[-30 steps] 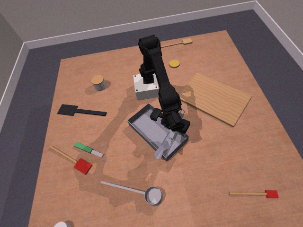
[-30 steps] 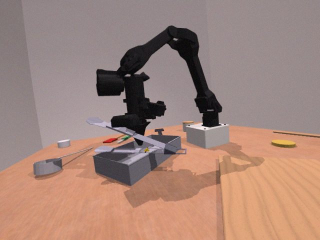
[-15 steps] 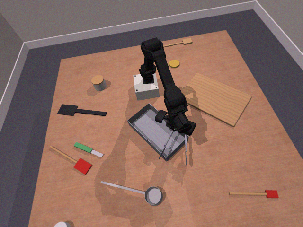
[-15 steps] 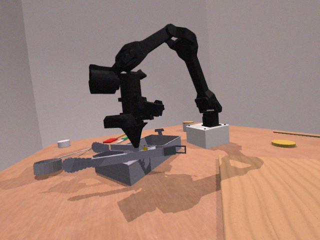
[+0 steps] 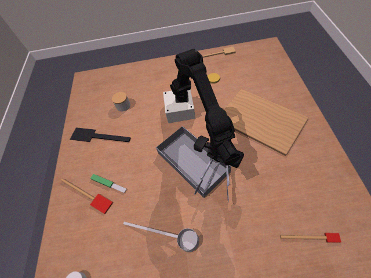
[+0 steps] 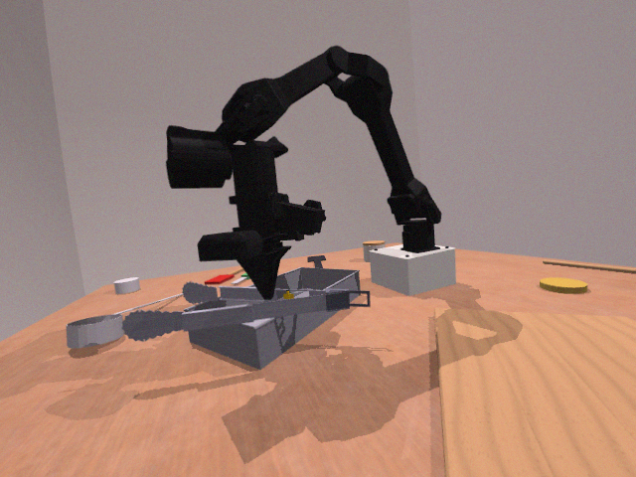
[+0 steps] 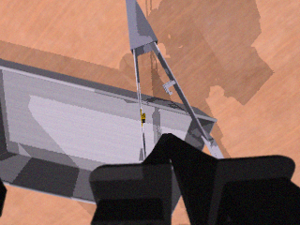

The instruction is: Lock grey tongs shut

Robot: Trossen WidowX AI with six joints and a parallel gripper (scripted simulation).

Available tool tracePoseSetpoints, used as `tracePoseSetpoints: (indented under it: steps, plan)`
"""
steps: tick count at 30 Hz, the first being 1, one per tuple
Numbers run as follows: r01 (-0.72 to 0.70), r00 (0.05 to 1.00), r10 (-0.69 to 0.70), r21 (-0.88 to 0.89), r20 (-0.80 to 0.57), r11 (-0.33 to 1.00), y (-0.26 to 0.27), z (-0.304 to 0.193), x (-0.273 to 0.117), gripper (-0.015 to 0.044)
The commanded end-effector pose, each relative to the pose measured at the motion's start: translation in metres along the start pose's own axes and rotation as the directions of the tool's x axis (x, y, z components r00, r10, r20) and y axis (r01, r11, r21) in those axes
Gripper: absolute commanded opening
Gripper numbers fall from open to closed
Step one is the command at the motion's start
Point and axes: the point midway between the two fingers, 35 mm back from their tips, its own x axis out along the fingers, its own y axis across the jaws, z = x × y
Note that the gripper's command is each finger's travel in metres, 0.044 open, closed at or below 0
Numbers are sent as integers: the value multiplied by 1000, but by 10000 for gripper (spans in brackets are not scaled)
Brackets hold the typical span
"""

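Note:
The grey tongs point(image 5: 203, 176) point(image 6: 221, 314) point(image 7: 142, 32) lie across one end of the roasting tin point(image 5: 187, 158) point(image 6: 226, 341) point(image 7: 70, 122), spread open in a V with the arms side by side. Their scalloped tips reach out past the tin. The hinge end points towards the board side and is hidden under the arm in the top view. A small yellow part point(image 6: 288, 295) point(image 7: 142, 117) sits on one arm. My gripper point(image 6: 267, 297) point(image 7: 166, 137) is shut and empty, its fingertips between the two arms in the wrist view. The wooden board point(image 5: 269, 119) point(image 6: 539, 400) bears nothing.
A ladle point(image 5: 188, 240) point(image 6: 94, 331) lies beyond the tin. A black spatula point(image 5: 83, 134), a green-handled tool point(image 5: 101, 180) and a red spatula point(image 5: 101, 203) lie left. Another red spatula point(image 5: 332, 237) lies front right. A yellow disc point(image 5: 214, 77) point(image 6: 562, 285) lies behind the board.

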Motion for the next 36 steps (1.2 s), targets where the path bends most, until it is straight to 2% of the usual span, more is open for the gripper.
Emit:
tracePoseSetpoints:
  steps: [1,21,25,31,33,34,36]
  plan:
    - [0,1000,0,-1,0,1000,0,0,0,-150]
    - [0,1000,0,-1,0,1000,0,0,0,-150]
    - [0,1000,0,1,-1,1000,-3,-2,-23,-45]
    - [0,1000,0,4,-4,1000,-2,-1,-98,113]
    - [0,1000,0,5,-4,1000,-1,-1,-101,165]
    - [-2,1000,2,1,1,1000,-3,-2,-81,191]
    - [-2,1000,2,1,1,1000,-3,-2,-81,244]
